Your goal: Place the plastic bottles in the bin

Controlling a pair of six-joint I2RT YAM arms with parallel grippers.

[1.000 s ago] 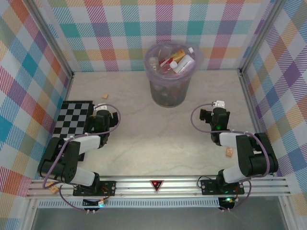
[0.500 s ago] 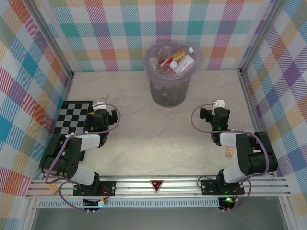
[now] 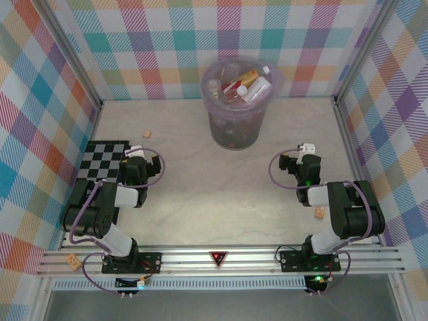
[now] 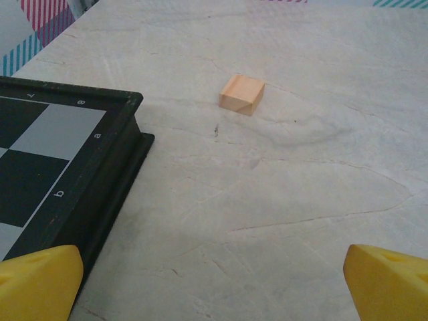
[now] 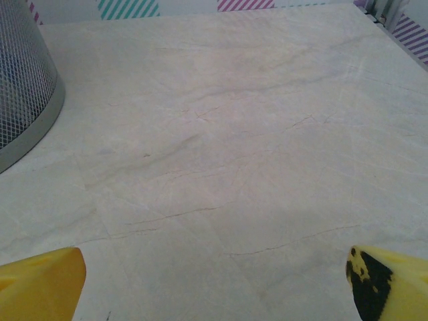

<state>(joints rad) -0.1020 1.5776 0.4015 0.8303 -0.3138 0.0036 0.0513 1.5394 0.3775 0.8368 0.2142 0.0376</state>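
Left gripper (image 4: 214, 287) and right gripper (image 5: 214, 284) both stand low over the table (image 5: 234, 167), jaws wide apart and holding nothing. The plastic bottles (image 3: 242, 85) lie heaped in the bin (image 3: 234, 130) at the far centre, well apart from both grippers. I judge them light, thin-walled and slippery, best taken gently across the body. Those lower down blur behind the translucent wall, so their number cannot be made out.

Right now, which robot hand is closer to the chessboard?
Left. The left gripper sits just beside the right edge of the chessboard, with its jaws open. The right gripper is far away, across the table on the opposite side.
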